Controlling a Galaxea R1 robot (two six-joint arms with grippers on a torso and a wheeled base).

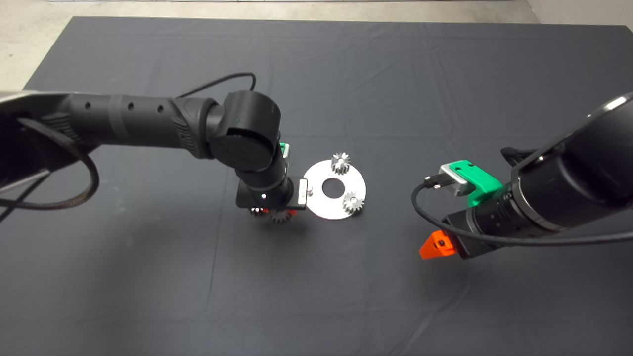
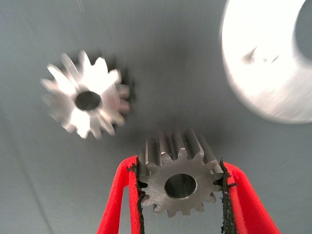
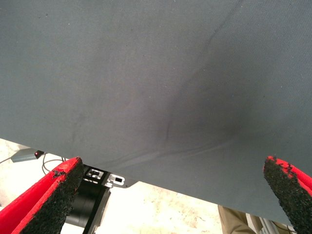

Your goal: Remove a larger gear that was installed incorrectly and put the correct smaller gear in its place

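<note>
my left gripper [image 2: 181, 195] clamps a gear [image 2: 179, 183] just beside the disc [image 1: 324, 202], near a loose gear [image 2: 87, 100]; the disc's third peg [image 1: 310, 189] looks bare, so seating remains; right gripper [image 3: 170, 195] waits open.

Dark grey mat [image 1: 346, 296] spread across nearly the whole head view, creased with long soft folds and a few sharper wrinkles toward the far side. Beyond its far edge and far-left corner, a strip of pale, mottled concrete floor [image 1: 29, 44]. Even, diffuse light from above, with soft blurred shadows on the cloth. In the right wrist view, the same wrinkled cloth, its edge cutting across, and past it pale speckled floor [image 3: 161, 209], a small grey box [image 3: 24, 156] with a red light and a thin cable, plus a tan-clad leg [image 3: 239, 219].
</note>
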